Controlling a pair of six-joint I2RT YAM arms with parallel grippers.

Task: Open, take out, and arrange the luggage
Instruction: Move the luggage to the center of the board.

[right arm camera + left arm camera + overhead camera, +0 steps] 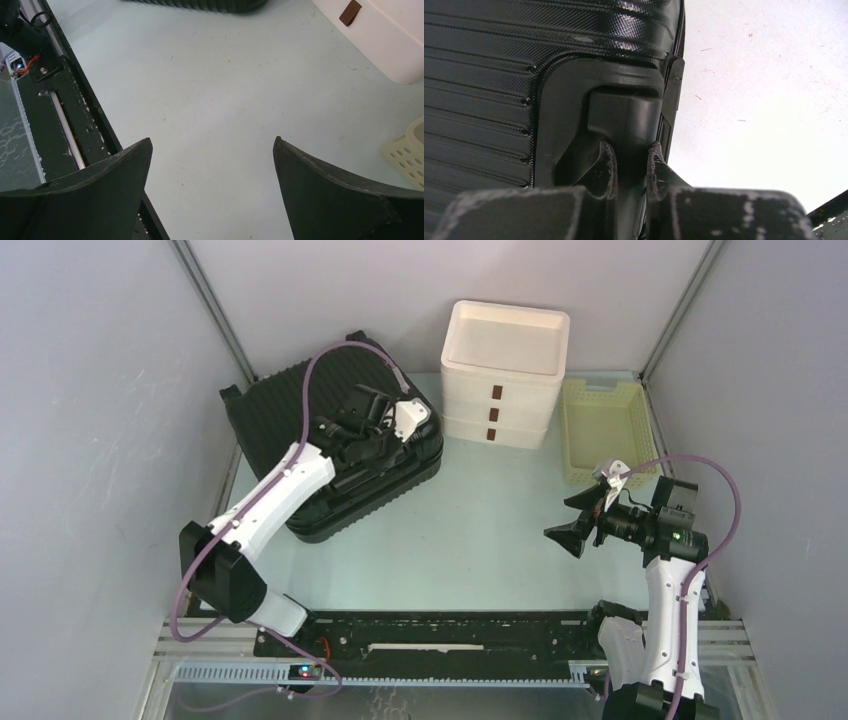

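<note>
The luggage (285,415), a black ribbed hard-shell suitcase, lies closed and flat at the back left of the table. My left gripper (372,437) is over its right edge. In the left wrist view its fingers (605,165) stand close together on either side of the suitcase's black side handle (624,112), pinching it. The ribbed shell (479,90) fills the left of that view. My right gripper (577,522) hovers over the table at the right, wide open with nothing between its fingers (120,165). A strip of the suitcase (200,4) shows at the top of the right wrist view.
A white three-drawer box (505,365) stands at the back centre, with a pale yellow slatted basket (600,430) to its right. Both show at the right edge of the right wrist view, box (385,40) and basket (407,150). A black rail (430,635) runs along the near edge.
</note>
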